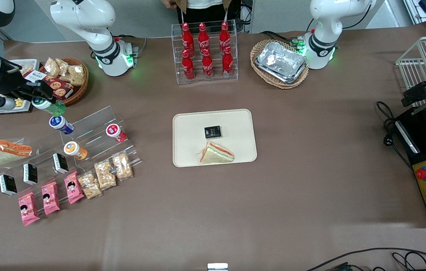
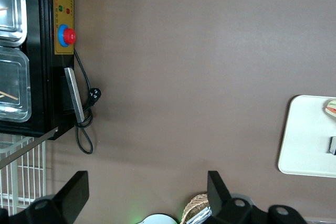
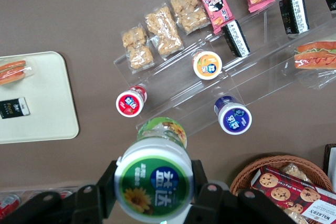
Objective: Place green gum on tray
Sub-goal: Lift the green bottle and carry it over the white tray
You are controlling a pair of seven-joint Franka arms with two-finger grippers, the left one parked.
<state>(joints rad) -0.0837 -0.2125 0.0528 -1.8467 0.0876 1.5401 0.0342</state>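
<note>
The green gum point(image 1: 49, 106) is a small bottle with a translucent green body and a white lid with a green label. My gripper point(image 1: 41, 101) is shut on it and holds it in the air above the acrylic display stand point(image 1: 85, 128), toward the working arm's end of the table. In the right wrist view the gum's lid point(image 3: 154, 180) fills the space between my gripper's point(image 3: 154, 184) black fingers point(image 3: 105, 182). The cream-beige tray point(image 1: 235, 124) lies mid-table, holding a wrapped sandwich point(image 1: 216, 153) and a small black packet point(image 1: 212, 132). The tray also shows in the right wrist view point(image 3: 42, 87).
The stand holds a blue gum bottle point(image 1: 61, 124), an orange one point(image 1: 75, 149), a red one point(image 1: 115, 132), black packets, pink packets, biscuit bags and a sandwich point(image 1: 9, 151). A snack basket point(image 1: 64, 79) is close by. A cola rack point(image 1: 206, 52) and foil trays point(image 1: 280, 62) stand farther back.
</note>
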